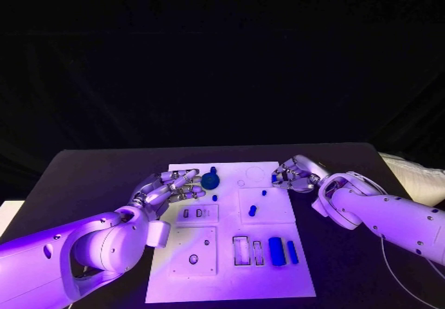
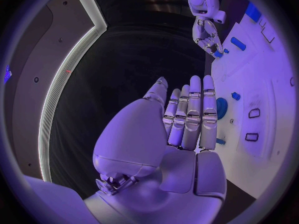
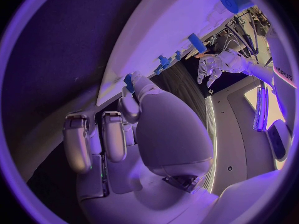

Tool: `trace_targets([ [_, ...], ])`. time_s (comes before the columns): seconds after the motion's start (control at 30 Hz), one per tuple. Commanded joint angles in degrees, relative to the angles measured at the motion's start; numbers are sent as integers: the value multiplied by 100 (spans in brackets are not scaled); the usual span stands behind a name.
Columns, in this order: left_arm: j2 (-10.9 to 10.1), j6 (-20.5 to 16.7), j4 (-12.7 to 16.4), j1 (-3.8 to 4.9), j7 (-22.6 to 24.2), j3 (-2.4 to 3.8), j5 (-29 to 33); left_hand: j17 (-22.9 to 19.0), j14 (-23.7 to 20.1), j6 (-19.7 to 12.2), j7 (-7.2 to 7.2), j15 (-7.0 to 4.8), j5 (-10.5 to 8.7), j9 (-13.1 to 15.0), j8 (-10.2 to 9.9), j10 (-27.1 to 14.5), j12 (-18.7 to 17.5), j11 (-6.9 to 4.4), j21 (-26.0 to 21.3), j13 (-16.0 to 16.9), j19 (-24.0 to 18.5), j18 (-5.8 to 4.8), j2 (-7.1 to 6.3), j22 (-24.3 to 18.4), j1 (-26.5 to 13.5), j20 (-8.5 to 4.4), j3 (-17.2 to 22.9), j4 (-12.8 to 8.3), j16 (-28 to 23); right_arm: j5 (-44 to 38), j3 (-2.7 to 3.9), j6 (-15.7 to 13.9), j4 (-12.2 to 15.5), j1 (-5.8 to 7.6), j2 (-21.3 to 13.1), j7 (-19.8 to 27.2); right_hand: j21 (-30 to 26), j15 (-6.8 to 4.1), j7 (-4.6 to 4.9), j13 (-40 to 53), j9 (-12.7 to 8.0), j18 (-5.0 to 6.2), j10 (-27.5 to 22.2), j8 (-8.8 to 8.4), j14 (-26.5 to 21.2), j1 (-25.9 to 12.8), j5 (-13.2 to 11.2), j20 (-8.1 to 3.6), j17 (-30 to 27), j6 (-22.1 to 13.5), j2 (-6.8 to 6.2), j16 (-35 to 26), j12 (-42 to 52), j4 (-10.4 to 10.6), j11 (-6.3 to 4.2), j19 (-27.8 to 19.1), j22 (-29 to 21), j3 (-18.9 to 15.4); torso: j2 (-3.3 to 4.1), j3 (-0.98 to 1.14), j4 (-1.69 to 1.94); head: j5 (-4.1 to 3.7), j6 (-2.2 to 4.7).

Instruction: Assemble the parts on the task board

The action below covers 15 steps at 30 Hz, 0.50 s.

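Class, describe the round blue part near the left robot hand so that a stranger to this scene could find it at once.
Start at the white board in the middle of the black table and go to its far edge. There, just off the fingertips of the left robot hand, lies the round part. It is a wide dark-blue disc, while the other blue parts are small pegs or long bars.

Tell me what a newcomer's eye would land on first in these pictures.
First, the two silver hands well apart over the far end of the white task board: the left hand at its left edge, beside a round blue part, and the right hand at the far right corner, pinching a small blue part. Next, two upright blue bars near the board's near right corner.
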Motion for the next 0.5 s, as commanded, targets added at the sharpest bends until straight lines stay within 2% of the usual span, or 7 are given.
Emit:
trace_targets([
  [0.03, 3, 108, 11, 1, 49, 3, -29, 6, -28, -14, 1, 9, -20, 5, -27, -38, -39, -14, -22, -6, 28, 67, 4, -6, 59, -2, 4, -34, -21, 3, 20, -232, 56, -5, 10, -61, 24, -47, -147, 8, 95, -62, 62, 27, 434, -18, 51, -38, 771, 204, 91, 21, 31, -8, -109, 552, 1433, 32, -2, -9, 1, -12, 10],
  [0.17, -7, 108, 11, 1, 51, 3, -29, 6, -28, -14, 1, 9, -20, 5, -27, -38, -39, -14, -22, -6, 28, 67, 4, -6, 59, -2, 4, -34, -21, 61, 73, -371, 228, -3, -1, -265, 20, -61, -156, -4, 101, -60, 64, 23, 432, -116, 137, -56, 762, 203, 94, 15, 3, 4, -119, 546, 1424, 27, -5, -15, -1, 0, 18],
  [0.3, -27, 132, -15, 1, 70, 4, -29, 9, -28, -14, 3, 9, -21, 4, -29, -39, -39, -13, -23, -6, 28, 66, 4, -6, 58, -2, 5, -36, -23, 86, 129, -489, 644, 3, 8, -628, 10, -62, -152, -47, 99, -54, 42, 5, 422, -167, 143, -62, 717, 179, 112, -10, -67, 11, -117, 532, 1402, 34, -9, -11, -7, 30, 33],
  [0.4, -40, 134, -46, 2, 88, 5, -29, 11, -28, -16, 5, 11, -23, 4, -31, -40, -39, -11, -24, -7, 28, 65, 0, -7, 50, -1, 3, -34, -26, -38, 144, -501, 881, 14, 62, -884, 6, -66, -157, -63, 101, -53, 33, 0, 418, -157, 173, -66, 700, 174, 154, -22, -99, -17, -122, 527, 1394, 75, -15, -24, 5, 14, 33],
  [0.5, -57, 130, -93, 3, 103, 7, -29, 12, -28, -16, 4, 11, -23, 4, -31, -41, -40, -11, -24, -7, 28, 65, 1, -7, 50, -1, 4, -35, -27, -275, 151, -443, 1104, 30, 155, -1161, -2, -68, -159, -76, 103, -48, 25, -1, 414, -151, 179, -68, 684, 174, 168, -30, -121, -30, -123, 516, 1377, 91, -33, -47, 36, 9, 4],
])
